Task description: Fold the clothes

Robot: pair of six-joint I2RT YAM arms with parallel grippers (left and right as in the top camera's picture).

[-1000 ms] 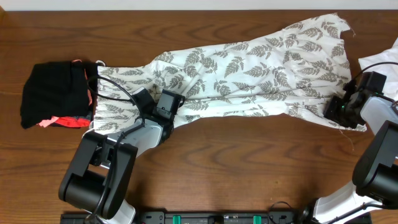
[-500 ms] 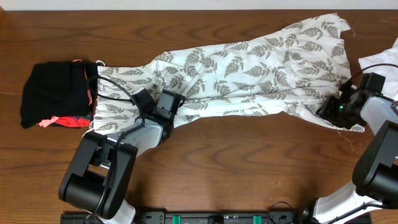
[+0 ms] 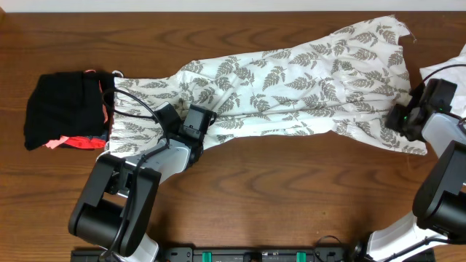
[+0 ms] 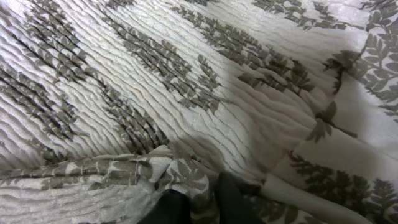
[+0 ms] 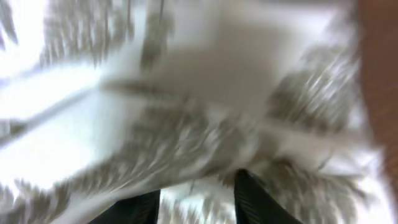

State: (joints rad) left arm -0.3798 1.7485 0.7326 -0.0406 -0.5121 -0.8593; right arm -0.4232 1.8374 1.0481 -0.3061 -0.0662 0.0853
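One fern-print dress, left hand pinching its middle, right hand at hem, grip unclear

Dark wood table is carrying three items. Fern-print dress is lying spread out flat, running diagonally from near left to far right and wrinkling at its middle. Black bundle with coral trim is sitting at left, up against the dress's narrow end. White cloth is showing at the right edge.

Top-down overhead; wrist views against dress
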